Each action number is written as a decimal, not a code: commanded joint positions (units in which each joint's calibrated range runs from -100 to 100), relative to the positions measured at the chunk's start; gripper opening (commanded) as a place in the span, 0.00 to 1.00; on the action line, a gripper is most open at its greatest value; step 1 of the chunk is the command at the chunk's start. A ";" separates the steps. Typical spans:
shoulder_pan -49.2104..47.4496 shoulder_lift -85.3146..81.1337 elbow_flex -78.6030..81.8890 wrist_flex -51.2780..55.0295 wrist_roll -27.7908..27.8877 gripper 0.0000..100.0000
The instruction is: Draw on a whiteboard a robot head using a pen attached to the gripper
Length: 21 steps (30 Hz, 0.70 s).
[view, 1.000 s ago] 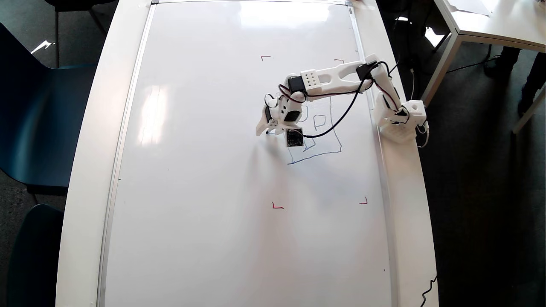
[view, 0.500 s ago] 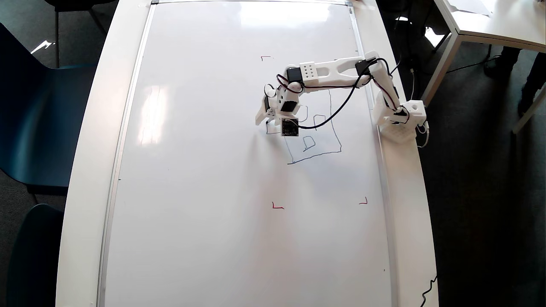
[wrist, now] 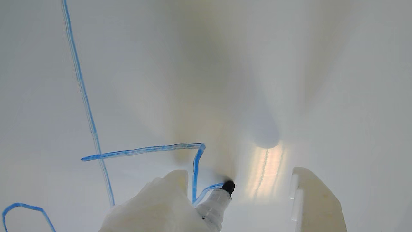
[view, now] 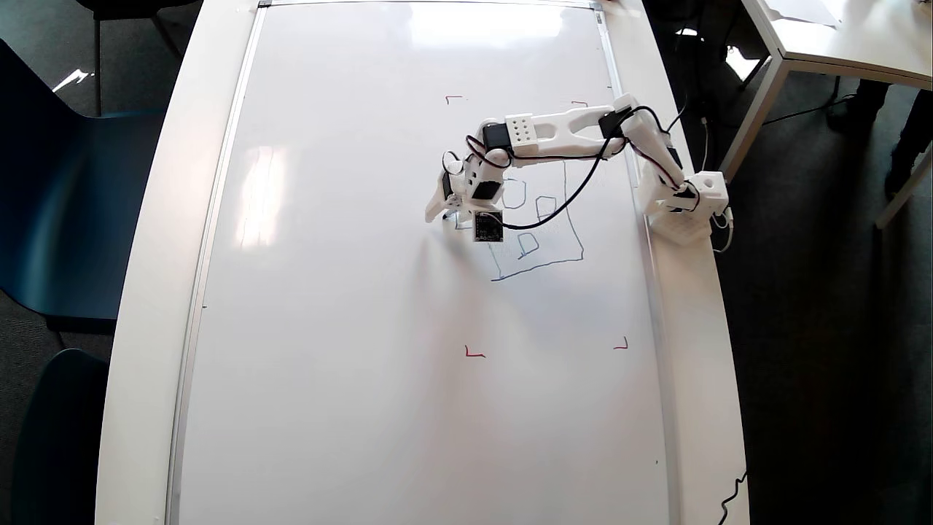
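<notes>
The whiteboard (view: pixel 350 292) covers most of the table. The robot head (view: pixel 539 267), a thin blue tilted rectangle with small rounded squares inside, lies at the board's right middle, partly under the arm. My white gripper (view: pixel 446 213) hovers at the drawing's left side. In the wrist view the gripper (wrist: pixel 238 174) has its jaws apart. The pen (wrist: pixel 215 201) is fixed beside the left finger (wrist: pixel 161 206), with its dark tip touching the board (wrist: pixel 289 64). The tip sits at the end of a blue stalk line (wrist: pixel 145 149) that bends down into a small hook.
Red corner marks (view: pixel 474 354) frame the drawing area. The arm's white base (view: pixel 681 219) stands on the table rim right of the board. Blue chairs (view: pixel 73 219) stand to the left, and another table (view: pixel 838 36) at the top right.
</notes>
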 commanded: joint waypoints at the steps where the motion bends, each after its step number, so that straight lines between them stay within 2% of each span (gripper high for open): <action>1: -0.34 2.04 -3.16 -0.22 0.30 0.22; 21: -7.34 0.03 -1.71 2.12 -1.74 0.22</action>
